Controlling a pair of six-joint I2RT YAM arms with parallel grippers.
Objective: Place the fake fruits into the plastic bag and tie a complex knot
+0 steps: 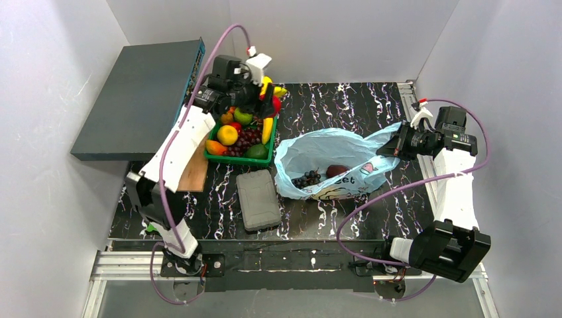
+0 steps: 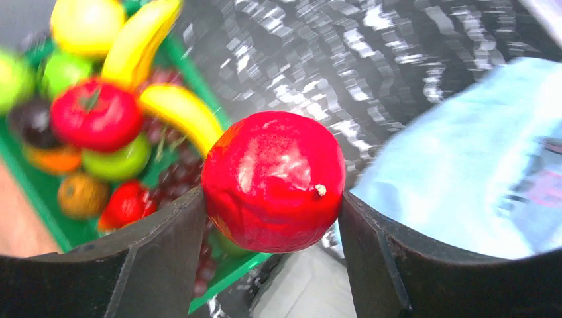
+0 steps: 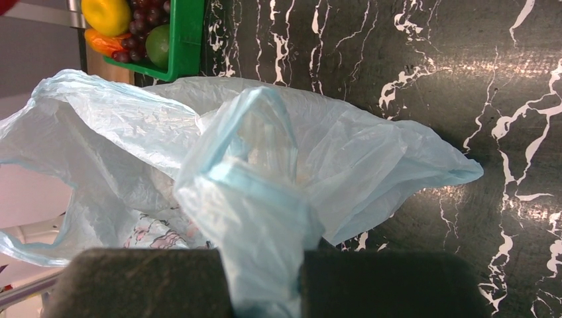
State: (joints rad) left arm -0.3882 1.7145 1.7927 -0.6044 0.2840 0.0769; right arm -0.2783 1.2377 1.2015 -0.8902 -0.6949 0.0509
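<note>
Fig. — L arm reaches to the back middle. Its left gripper [image 2: 272, 197] is clamped on a glossy red plastic apple [image 2: 273, 180], both fingers touching the fruit's sides. The apple hangs above the green rectangular plastic tray [image 1: 237, 159], where most of the fake fruits [image 1: 227, 134] lie (yellow bananas, green apples, grapes etc.). The right gripper [image 3: 265, 285] is pinched together on a handle loop of the thin, crinkly light-blue plastic bag [image 1: 331, 156], holding its mouth open toward the tray. Already inside: a purple grape bunch [image 1: 306, 179] and a dark maroon plum [image 1: 336, 170]. Step in hand, as judged: carry apple to bag. To do it well — hold across the apple's widest part (glossy, prob. slippery), pass above the bag's rim, release low inside the mouth w/ the R arm holding the loop taut. Knot not yet begun. Surface: black desk [image 1: 344, 106] w/ white marble veins, reflective. A grey ribbed rectangular case [image 1: 258, 200] lies near the bag. Room: plain white walls; a dark grey slab [image 1: 132, 99] at left.
</note>
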